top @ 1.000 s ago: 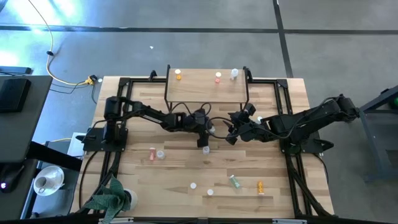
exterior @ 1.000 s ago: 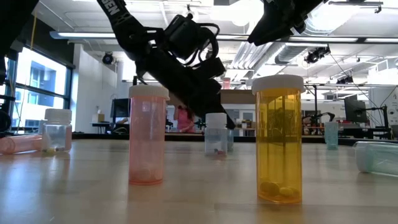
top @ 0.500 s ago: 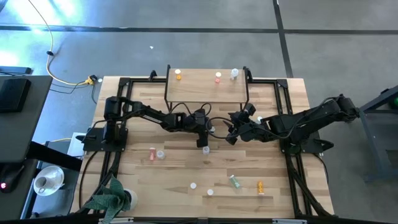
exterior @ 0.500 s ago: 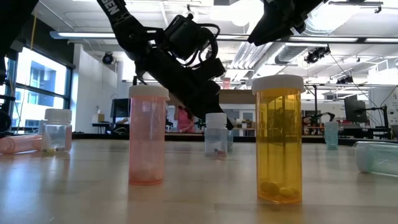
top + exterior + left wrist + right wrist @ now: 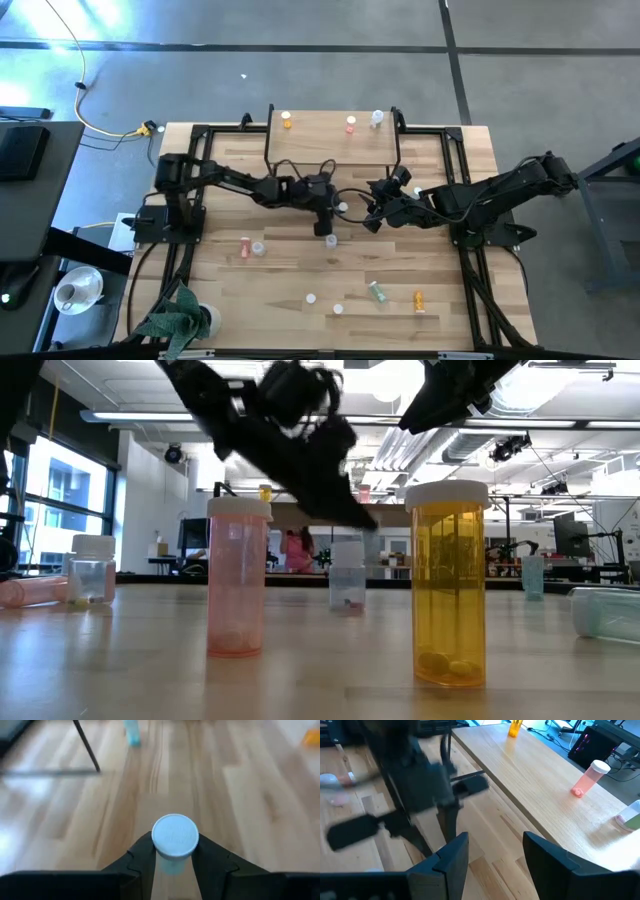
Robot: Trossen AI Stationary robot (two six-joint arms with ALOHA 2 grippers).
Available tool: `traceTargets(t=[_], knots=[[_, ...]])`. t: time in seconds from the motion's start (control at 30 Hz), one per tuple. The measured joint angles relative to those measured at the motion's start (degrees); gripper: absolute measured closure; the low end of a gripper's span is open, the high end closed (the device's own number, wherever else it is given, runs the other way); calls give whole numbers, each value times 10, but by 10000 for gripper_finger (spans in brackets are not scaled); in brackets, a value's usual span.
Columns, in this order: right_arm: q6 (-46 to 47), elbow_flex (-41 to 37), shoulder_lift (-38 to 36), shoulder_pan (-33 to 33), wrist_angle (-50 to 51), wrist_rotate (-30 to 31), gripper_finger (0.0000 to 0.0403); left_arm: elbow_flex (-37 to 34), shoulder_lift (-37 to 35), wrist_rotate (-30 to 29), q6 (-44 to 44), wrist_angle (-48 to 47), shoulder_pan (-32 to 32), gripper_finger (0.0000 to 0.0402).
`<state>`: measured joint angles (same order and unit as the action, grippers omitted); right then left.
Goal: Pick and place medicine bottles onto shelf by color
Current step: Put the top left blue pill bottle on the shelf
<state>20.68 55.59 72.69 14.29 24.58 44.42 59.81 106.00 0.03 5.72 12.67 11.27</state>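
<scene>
At table centre, just at six o'clock of the shelf (image 5: 333, 140), a teal bottle (image 5: 174, 840) sits clamped between the left gripper (image 5: 173, 857) fingers. The pick looks done; next comes lifting it toward the shelf. The right gripper (image 5: 492, 852) waits at three o'clock, empty, jaws apart.

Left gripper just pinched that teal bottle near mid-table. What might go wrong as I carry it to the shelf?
The left gripper holds the teal bottle just below its cap, so it might slip or tilt during the lift. The right gripper waits close beside it; the arms may collide. The shelf already carries three bottles along its far edge that a careless placement may topple.
</scene>
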Motion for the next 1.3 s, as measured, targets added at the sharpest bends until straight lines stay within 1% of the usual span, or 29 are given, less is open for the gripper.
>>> traceTargets(t=[0.2,0.37,0.47,0.57,0.63,0.73,0.87,0.97,1.1,1.3], knots=[[1,0,0,0,0,0,224,1,-115,-18,21,-58,13,295],[0,0,0,0,0,0,224,1,-209,-69,51,-88,44,300],[2,0,0,0,0,0,224,1,-249,-99,74,-90,75,301],[4,0,0,0,-1,0,224,21,-265,-113,86,-107,115,301],[4,0,0,0,-3,0,224,40,-266,-109,85,-116,144,301],[5,0,0,0,-5,0,224,66,-255,-88,83,-118,184,302],[4,0,0,0,-4,0,224,89,-228,-54,53,-142,228,302],[3,0,0,0,-4,0,224,91,-206,-24,27,-151,253,302],[3,0,0,0,-4,0,224,91,-168,14,14,-152,268,302],[3,0,0,0,-3,0,224,91,-127,14,12,-149,270,302]])
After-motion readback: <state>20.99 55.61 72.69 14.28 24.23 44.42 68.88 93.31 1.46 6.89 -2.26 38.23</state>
